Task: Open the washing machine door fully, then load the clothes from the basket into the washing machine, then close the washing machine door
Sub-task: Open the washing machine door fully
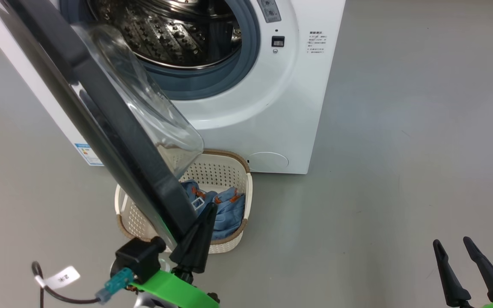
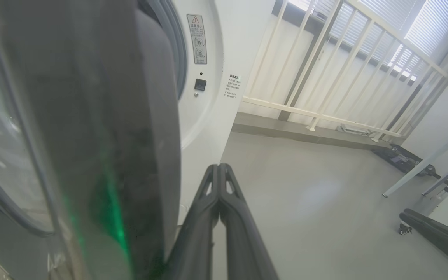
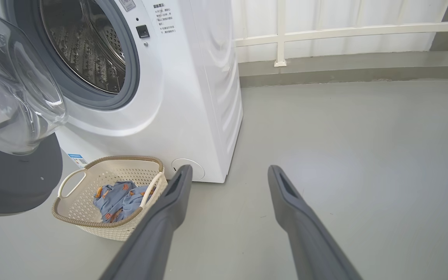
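The washing machine door [image 1: 144,171] stands swung wide out from the washing machine [image 1: 272,107]. Its black rim runs slantwise across the head view, with the top end cut off by the frame. Its clear glass bowl [image 1: 161,115] bulges toward the open steel drum [image 1: 165,38], which is ringed by the grey gasket [image 1: 248,55] and whose upper part is also out of frame. The left gripper [image 1: 211,209] lies along the rim's lower edge, jaws pressed together and pinching nothing. Whether its fingers actually touch the rim is hard to make out, even in the left wrist view. The basket [image 1: 229,171] sits on the grey floor [image 1: 379,171] at the machine's foot, its middle hidden behind the door. The clothes [image 1: 231,209] are bunched inside, partly covered by the door and the left fingertips. Well apart at the lower right, the right gripper [image 1: 452,241] hangs over bare floor, jaws spread and holding nothing.
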`<state>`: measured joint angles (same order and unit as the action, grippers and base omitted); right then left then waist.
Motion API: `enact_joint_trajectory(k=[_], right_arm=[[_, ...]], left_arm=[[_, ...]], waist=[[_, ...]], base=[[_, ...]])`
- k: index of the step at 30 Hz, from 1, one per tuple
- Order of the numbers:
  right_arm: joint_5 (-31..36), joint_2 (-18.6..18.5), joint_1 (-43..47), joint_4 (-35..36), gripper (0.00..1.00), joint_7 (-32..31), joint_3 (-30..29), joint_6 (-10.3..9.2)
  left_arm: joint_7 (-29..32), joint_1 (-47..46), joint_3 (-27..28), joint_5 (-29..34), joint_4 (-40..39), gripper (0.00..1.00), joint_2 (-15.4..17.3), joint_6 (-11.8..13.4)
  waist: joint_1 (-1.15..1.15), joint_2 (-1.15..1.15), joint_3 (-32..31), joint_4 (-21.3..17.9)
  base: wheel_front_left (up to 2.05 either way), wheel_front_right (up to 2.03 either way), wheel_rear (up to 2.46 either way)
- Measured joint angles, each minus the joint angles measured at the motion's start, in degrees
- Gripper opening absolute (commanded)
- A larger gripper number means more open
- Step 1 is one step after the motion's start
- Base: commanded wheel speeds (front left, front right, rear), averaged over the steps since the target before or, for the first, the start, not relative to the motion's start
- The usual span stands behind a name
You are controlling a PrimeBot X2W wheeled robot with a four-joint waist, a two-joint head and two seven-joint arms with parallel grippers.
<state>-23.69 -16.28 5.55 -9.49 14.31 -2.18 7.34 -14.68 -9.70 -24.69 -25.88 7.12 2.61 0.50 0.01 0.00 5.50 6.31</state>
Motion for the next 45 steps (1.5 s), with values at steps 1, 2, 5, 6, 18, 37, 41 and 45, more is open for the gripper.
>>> enact_joint_trajectory(k=[1, 2, 5, 6, 18, 37, 41, 45], right_arm=[[0.0, 0.0, 0.0, 0.0, 1.0, 0.0, 0.0, 0.0], [0.0, 0.0, 0.0, 0.0, 1.0, 0.0, 0.0, 0.0], [0.0, 0.0, 0.0, 0.0, 1.0, 0.0, 0.0, 0.0], [0.0, 0.0, 0.0, 0.0, 1.0, 0.0, 0.0, 0.0], [0.0, 0.0, 0.0, 0.2, 1.0, 0.0, 0.3, 0.0], [0.0, 0.1, 0.1, 0.5, 1.0, 0.0, 1.3, 0.0], [0.0, 0.1, 0.1, 0.5, 1.0, 0.0, 1.3, 0.0], [0.0, 0.1, 0.1, 0.5, 1.0, 0.0, 1.4, 0.0]], left_arm=[[0.0, -0.1, 0.3, -0.5, 0.1, 0.0, 0.0, 0.0], [0.0, -0.1, 0.7, -1.2, 0.2, 0.0, -0.1, 0.0], [0.0, 0.0, 1.6, -1.7, 0.2, 0.0, -0.2, -0.3], [0.0, 0.0, 1.9, -1.7, 0.2, 0.0, -0.4, -0.3], [0.1, 3.1, 5.4, -0.5, -1.2, 0.0, -1.3, -0.8], [0.0, 8.8, 9.8, 1.1, -4.9, 0.0, -1.2, 0.3], [0.0, 9.3, 10.3, 1.9, -5.5, 0.0, -1.2, 0.3], [0.0, 9.8, 10.9, 2.8, -6.0, 0.0, -1.2, 0.8]], waist=[[0.0, 0.0, 0.0, 0.0], [0.0, 0.0, -0.1, 0.1], [0.0, 0.0, -0.1, 0.2], [0.0, 0.0, -0.2, 0.3], [0.0, 0.0, -0.8, 1.6], [-0.01, 0.0, -1.8, 3.6], [0.0, 0.0, -1.6, 4.0], [-0.01, 0.0, -1.2, 4.3]], base=[[0.0, 0.0, 0.0], [0.0, 0.0, 0.0], [0.0, 0.0, 0.0], [0.0, 0.0, 0.0], [0.0, 0.0, 0.0], [0.0, 0.0, 0.0], [0.0, 0.0, 0.0], [0.0, 0.0, 0.0]])
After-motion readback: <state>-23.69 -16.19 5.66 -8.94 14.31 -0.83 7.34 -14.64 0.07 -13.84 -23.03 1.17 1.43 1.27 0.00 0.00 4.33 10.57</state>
